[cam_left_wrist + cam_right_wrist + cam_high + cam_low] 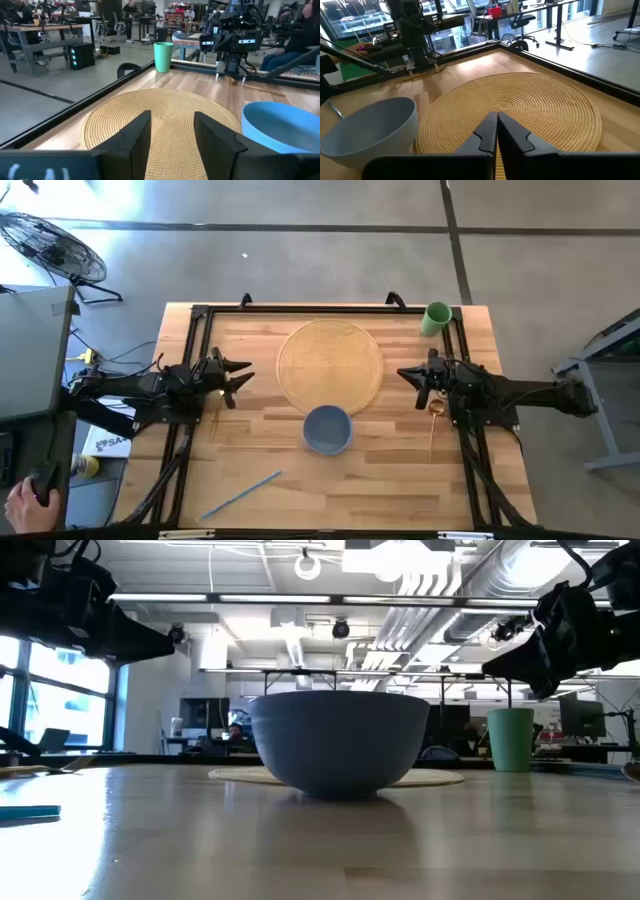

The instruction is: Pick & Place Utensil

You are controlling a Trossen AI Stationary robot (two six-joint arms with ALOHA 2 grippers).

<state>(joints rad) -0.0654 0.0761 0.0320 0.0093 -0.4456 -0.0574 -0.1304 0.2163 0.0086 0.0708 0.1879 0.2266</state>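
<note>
Both arms wait; left gripper (243, 374) spread, right gripper (405, 375) pressed together. Next likely: reach blue utensil (241, 496).

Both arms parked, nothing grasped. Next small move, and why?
Probably swing the left gripper toward the blue utensil lying at the table's near edge, left of the blue bowl. That gripper is open and on the utensil's side; the right gripper is shut and farther away.
</note>
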